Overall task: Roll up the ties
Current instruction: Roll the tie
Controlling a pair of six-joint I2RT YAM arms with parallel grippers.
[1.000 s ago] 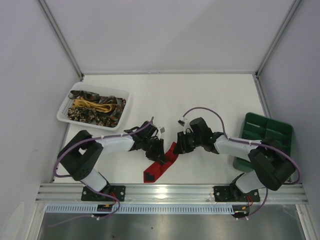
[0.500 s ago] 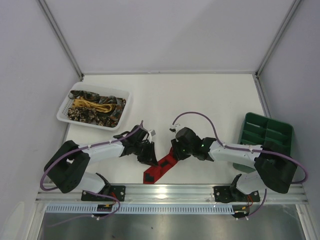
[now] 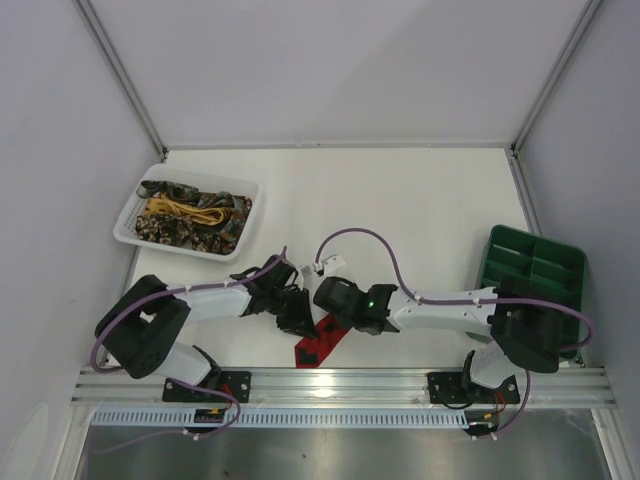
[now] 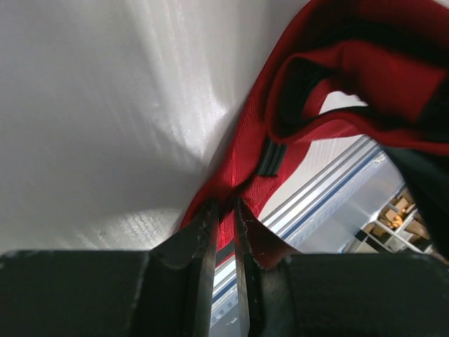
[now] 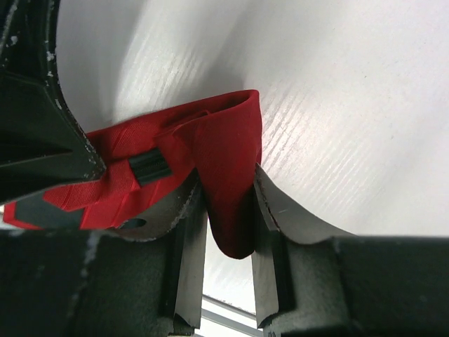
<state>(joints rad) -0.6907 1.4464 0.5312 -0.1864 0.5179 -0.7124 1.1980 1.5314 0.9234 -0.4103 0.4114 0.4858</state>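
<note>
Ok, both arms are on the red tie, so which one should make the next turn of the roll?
Right. The right fingers clamp the folded-over end of the red tie, where the roll starts. The left fingers pinch a flatter stretch, better suited to holding it taut.

red tie partly hidden overhead, basket contents indistinct

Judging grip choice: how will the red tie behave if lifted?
Probably floppy: the red tie folds over itself in the right hand. Likely thin: the left hand pinches it almost closed. Possibly slippery: its weave looks smooth.
</note>
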